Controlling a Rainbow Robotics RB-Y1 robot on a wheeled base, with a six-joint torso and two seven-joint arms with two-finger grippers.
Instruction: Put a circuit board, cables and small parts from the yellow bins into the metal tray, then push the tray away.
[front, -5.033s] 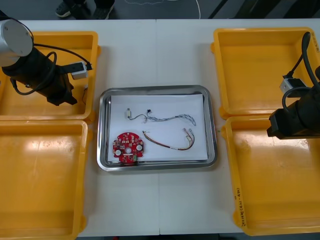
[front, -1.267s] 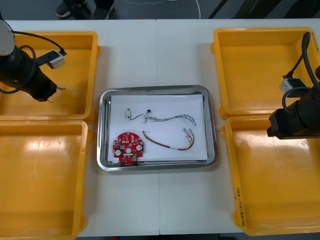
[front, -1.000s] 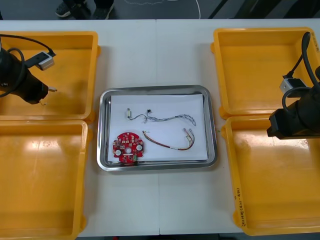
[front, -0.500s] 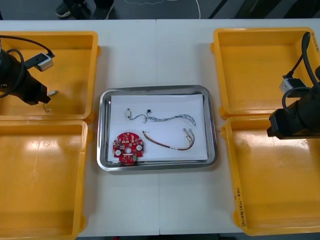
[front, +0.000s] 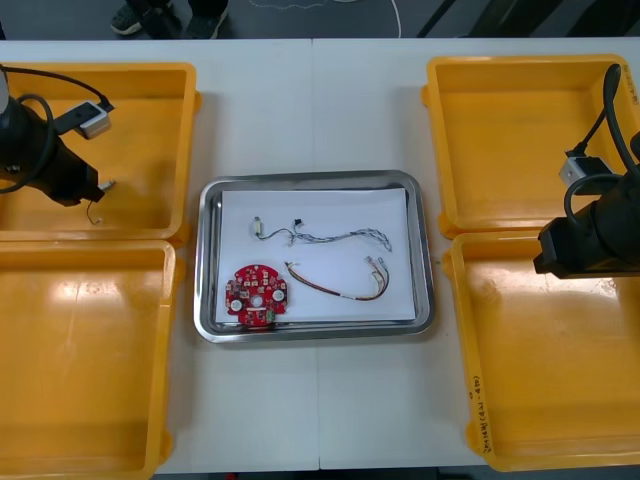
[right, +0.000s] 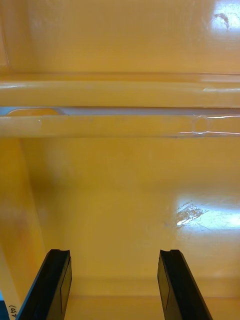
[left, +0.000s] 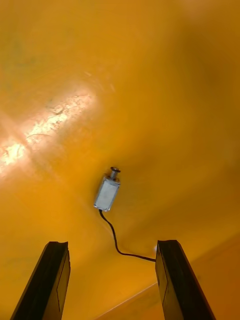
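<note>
Four yellow bins flank the metal tray on the light table, two at each side.

Left gripper: I see it low over the floor of the far left bin, toward that bin's near wall. Its fingers stand apart and clamp nothing. A small metal part lies on the bin floor just beyond the fingertips, in line with the gap between them. A thin black lead curls from the part toward one finger; I cannot tell whether it touches that finger.

Right gripper: I see it parked over the near right bin, close to the rim where this bin meets the far right bin. Its fingers are likewise spread, with bare bin floor between them.

Tray contents, on the white lining:
- Round red circuit board, in the near left part.
- Red and yellow cable, just beside the board on its right.
- Twisted blue and white cable, across the far half.
- Second small metal part, at that cable's left end.

Tray position: between the two pairs of bins, apart from both grippers.
</note>
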